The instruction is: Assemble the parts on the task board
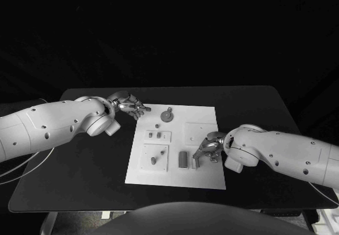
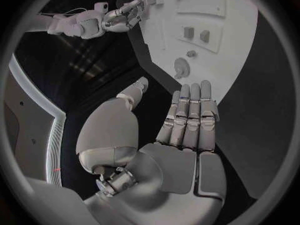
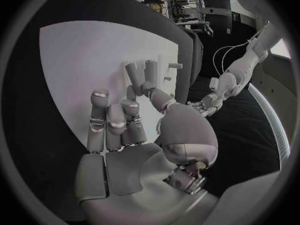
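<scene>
The task board [image 1: 201, 171] lies flat in the middle of the black table [image 1: 84, 171], its long side running away from the robot. On it lie several small grey parts: a round disc-shaped part [image 1: 166, 115] near the far left corner, small pieces [image 1: 159, 134] on a raised square below it, 2 more [image 1: 158, 155] on a larger raised square nearer the robot, and an upright oblong block [image 1: 183, 159] just right of that square.

The right hand [image 1: 209, 147] is over the board's near right part, just beside the oblong block, fingers pointing down at the board. In the right wrist view its fingers [image 3: 109, 122] are partly curled with gaps between them, and thumb and forefinger reach toward 2 upright pieces [image 3: 142, 72]; whether they pinch one I cannot tell.

The left hand [image 1: 129, 105] hovers just off the board's far left corner, near the disc. The left wrist view shows its fingers [image 2: 190, 115] straight and pressed together side by side, the thumb held apart, holding nothing
</scene>
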